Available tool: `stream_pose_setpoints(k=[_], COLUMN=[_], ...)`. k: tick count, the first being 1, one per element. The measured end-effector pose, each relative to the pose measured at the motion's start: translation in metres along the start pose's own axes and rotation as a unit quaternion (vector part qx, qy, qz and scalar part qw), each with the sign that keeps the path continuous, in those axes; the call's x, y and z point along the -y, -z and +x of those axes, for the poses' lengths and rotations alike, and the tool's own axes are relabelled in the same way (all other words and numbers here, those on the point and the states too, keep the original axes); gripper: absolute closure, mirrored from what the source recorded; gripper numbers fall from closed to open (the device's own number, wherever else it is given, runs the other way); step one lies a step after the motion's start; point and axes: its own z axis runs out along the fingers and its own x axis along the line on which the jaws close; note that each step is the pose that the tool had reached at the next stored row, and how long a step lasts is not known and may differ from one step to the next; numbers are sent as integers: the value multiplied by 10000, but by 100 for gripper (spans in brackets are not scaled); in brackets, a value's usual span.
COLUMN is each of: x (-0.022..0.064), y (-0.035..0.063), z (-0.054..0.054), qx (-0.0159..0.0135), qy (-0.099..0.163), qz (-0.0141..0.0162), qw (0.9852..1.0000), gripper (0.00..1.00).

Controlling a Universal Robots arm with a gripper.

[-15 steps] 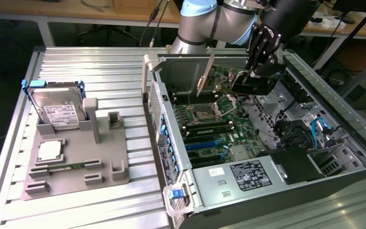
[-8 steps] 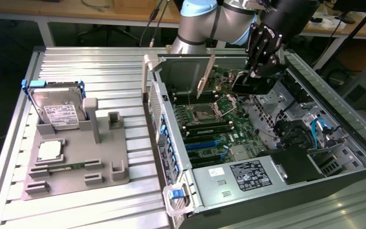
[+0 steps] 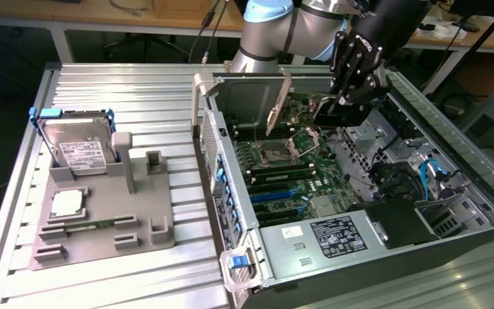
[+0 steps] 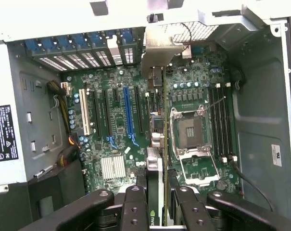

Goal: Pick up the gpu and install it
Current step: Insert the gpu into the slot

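Observation:
The gpu [image 4: 156, 169] appears edge-on in the wrist view, a thin card with a black cooler and a silver end bracket [image 4: 159, 50] pointing at the case's rear slots. My gripper [image 4: 157, 195] is shut on it, a black finger [image 4: 134, 204] on either face. In the exterior view the gripper [image 3: 337, 114] hangs above the open computer case [image 3: 229, 193], holding the gpu [image 3: 278, 106] upright above the green motherboard [image 3: 303, 174]. Under the card lies the strip of board between the expansion slots and the CPU socket [image 4: 189, 132]. I cannot tell whether its lower edge touches a slot.
On the grey fixture [image 3: 101, 219] at the exterior view's left stand a silver hard drive [image 3: 80, 145], a processor [image 3: 67, 203] and a narrow memory stick [image 3: 92, 225]. A power supply [image 3: 333, 235], drive bays and cables crowd the case's right end. A blue slot [image 4: 127, 113] lies beside the card.

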Motion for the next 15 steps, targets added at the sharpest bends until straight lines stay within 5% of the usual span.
stream_pose_setpoints(k=[15], x=[0], y=[0], z=[0], qx=[-11], qy=[267], qz=[-8], qw=[9996], gripper=[73])
